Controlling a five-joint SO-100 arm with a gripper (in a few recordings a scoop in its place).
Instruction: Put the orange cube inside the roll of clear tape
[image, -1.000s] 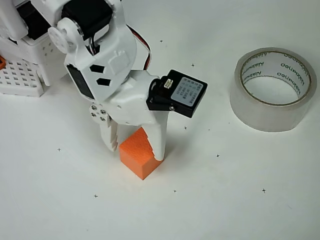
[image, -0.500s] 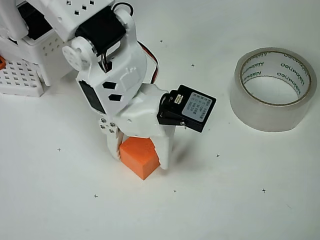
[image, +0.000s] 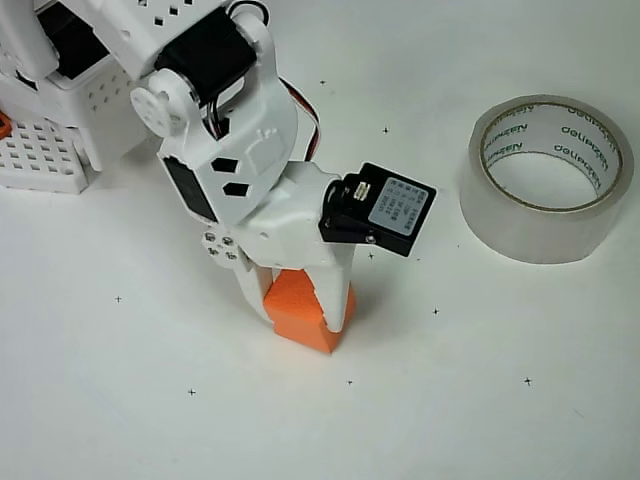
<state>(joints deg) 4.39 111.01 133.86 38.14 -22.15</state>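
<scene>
In the overhead view the orange cube (image: 303, 312) sits between the two white fingers of my gripper (image: 300, 310), which is shut on it at the middle of the white table. It looks slightly turned, and its lower corner pokes out below the fingers. The roll of clear tape (image: 547, 178) lies flat at the right, hole facing up, with green lettering on its pale core. It is well to the right of the cube and a little farther back.
A white perforated block (image: 45, 155) with a tiny orange piece (image: 4, 124) stands at the left edge beside the arm's base. Small black cross marks dot the table (image: 450, 400).
The fingers have closed from either side of the cube onto it. The cube has turned and shifted slightly right with the gripper.
</scene>
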